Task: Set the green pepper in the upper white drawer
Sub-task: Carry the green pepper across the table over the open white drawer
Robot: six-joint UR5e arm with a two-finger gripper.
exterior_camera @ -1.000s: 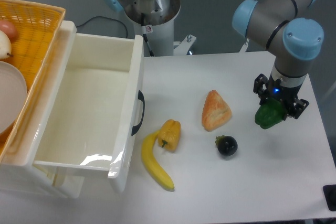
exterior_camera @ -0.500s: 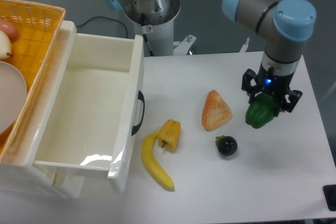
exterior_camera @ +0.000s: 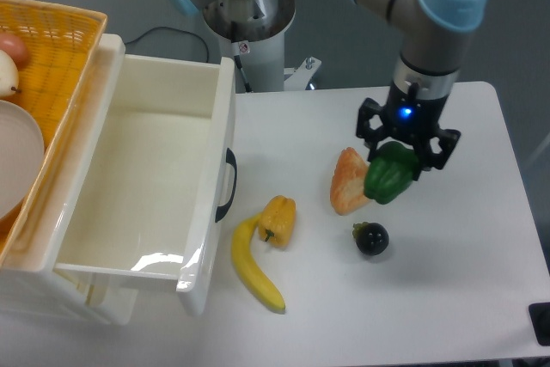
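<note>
The green pepper [exterior_camera: 391, 174] hangs above the table, held from above by my gripper [exterior_camera: 402, 145], which is shut on it. It is over the right edge of a bread piece [exterior_camera: 348, 181]. The upper white drawer [exterior_camera: 146, 238] stands pulled open at the left, its dark curved handle [exterior_camera: 229, 185] facing right and nothing inside it. The gripper is well to the right of the drawer, with the bread and other food between them.
A yellow-orange pepper [exterior_camera: 278, 219] and a banana [exterior_camera: 252, 266] lie near the drawer's handle. A dark round fruit [exterior_camera: 372, 238] sits below the gripper. An orange woven basket [exterior_camera: 43, 49] with a bowl is at the far left. The robot base [exterior_camera: 245, 19] stands behind.
My gripper has carried the green pepper up and to the left, from near the table's right edge to above the bread piece.
</note>
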